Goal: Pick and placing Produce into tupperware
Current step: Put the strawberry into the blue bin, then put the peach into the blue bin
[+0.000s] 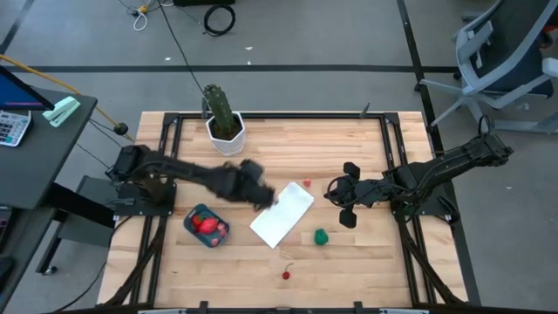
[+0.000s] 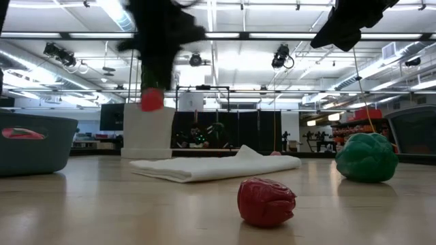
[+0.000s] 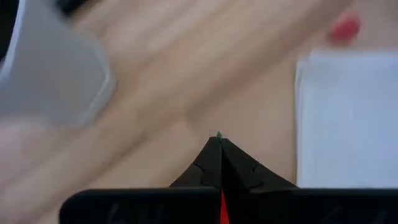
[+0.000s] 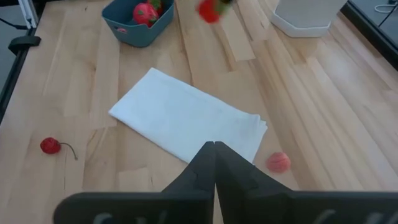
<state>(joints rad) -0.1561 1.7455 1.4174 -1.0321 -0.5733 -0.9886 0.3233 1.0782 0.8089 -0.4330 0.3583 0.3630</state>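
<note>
My left gripper (image 1: 258, 194) hovers above the table between the white pot and the white panel (image 1: 283, 214), shut on a red toy strawberry (image 2: 151, 100). The teal tupperware (image 1: 207, 227) sits near the table's left side and holds red fruits (image 4: 144, 12). Loose produce rests on the wood: a pinkish ball (image 1: 307, 183) by the panel's far corner, a green piece (image 1: 321, 236) right of the panel, and a red cherry (image 1: 286, 275) toward the near edge. My right gripper (image 1: 349, 196) waits shut, right of the panel, above the table. My left gripper pinches the red strawberry between its two fingers, coming from above and pointing down. A red strip (image 3: 221, 208) shows between the shut fingers and a green tip (image 3: 219, 135) pokes out at their ends. The fruit (image 4: 208, 9) is lifted clear of the table.
A tall green cactus in a white hexagonal pot (image 1: 224, 126) stands at the far edge, left of centre. The white panel lies flat mid-table. Bare wood lies along the near edge and on the right side. An office chair (image 1: 506, 61) stands on the floor beyond the table.
</note>
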